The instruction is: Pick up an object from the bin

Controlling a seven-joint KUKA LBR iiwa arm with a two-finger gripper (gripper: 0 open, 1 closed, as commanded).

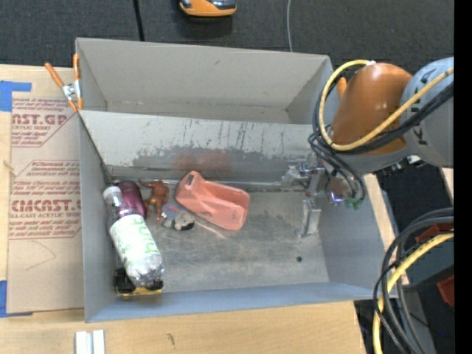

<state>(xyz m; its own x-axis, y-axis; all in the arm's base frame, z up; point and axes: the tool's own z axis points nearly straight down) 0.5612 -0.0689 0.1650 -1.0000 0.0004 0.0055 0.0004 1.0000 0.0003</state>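
Pink plastic scoop (216, 201): in the camera view this is the loose thing nearest to my jaws. It lies on its side on the floor of the grey bin (199, 80), a little left of the middle. From me it sits at about 9 o'clock, apart from me, with bare scratched metal between us.

My jaws hang low at the 3 o'clock side of the bin floor, near the right wall and over bare metal. I cannot tell whether they are open or closed, nor whether they touch the floor. Above them, at 1 o'clock, are my orange cover (369, 102) and the looping yellow cables (333, 116).

The rest lies in a heap at the 9 o'clock side, well apart from me. A clear bottle (135, 245) with a white and green label lies along the left wall, cap toward 11 o'clock. A purple thing (133, 196) and a small brown thing (156, 192) lie just beside its cap end. Some small grey bits (177, 220) touch the scoop's left end. A yellow and black thing (136, 287) lies at the bottle's base, at 7 o'clock.
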